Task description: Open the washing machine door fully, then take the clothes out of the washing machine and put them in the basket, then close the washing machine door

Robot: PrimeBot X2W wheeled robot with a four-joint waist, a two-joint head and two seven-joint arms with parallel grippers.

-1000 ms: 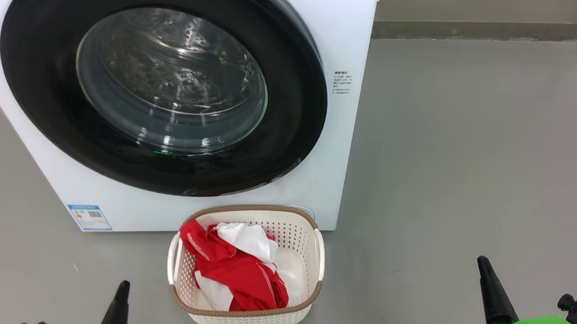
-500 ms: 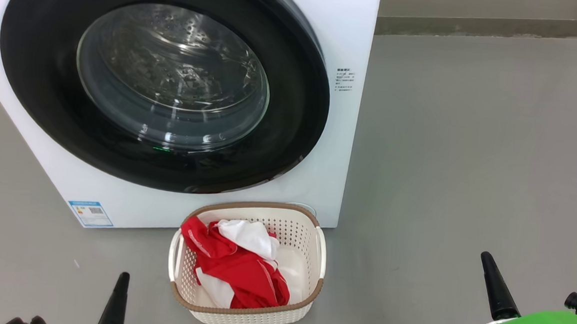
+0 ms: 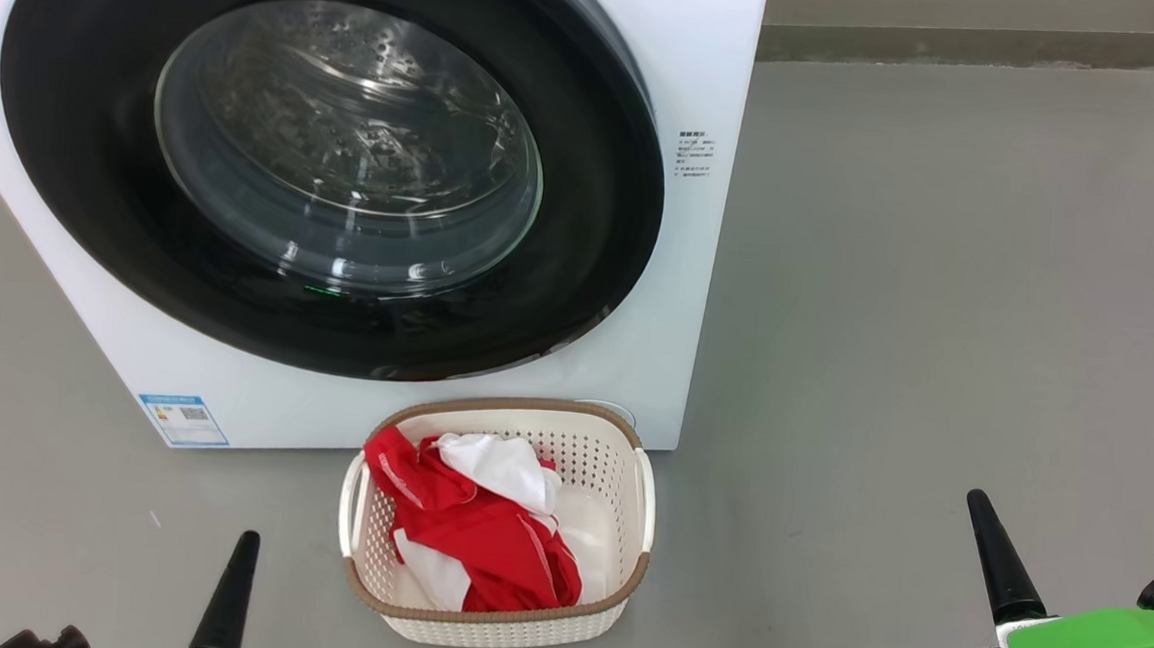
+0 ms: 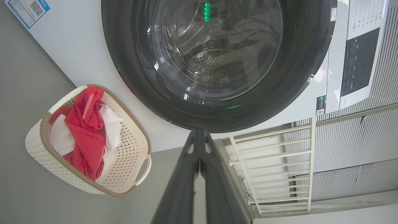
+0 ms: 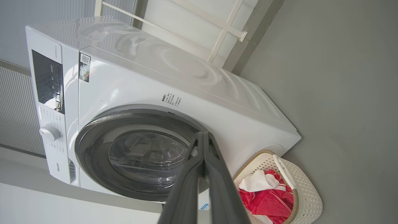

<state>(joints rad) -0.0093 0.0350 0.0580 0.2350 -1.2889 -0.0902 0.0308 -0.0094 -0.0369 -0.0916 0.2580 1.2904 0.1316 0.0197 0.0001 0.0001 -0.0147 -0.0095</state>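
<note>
floor: smooth matte grey floor (image 3: 940,286), seamless, with a few faint specks and one small pale scratch (image 3: 156,519) at the lower left of the head view
skirting: darker grey skirting strip (image 3: 995,47) along the floor's far edge
wall: plain pale grey-beige wall (image 3: 957,5) above that strip
panel: pale grey ribbed panel (image 4: 357,143), fine parallel ribs, seen in both wrist views
frame: white frame of thin straight bars (image 4: 312,161), just beside the ribbed panel
light: even and diffuse, shadows soft, slight sheen on the floor
</note>
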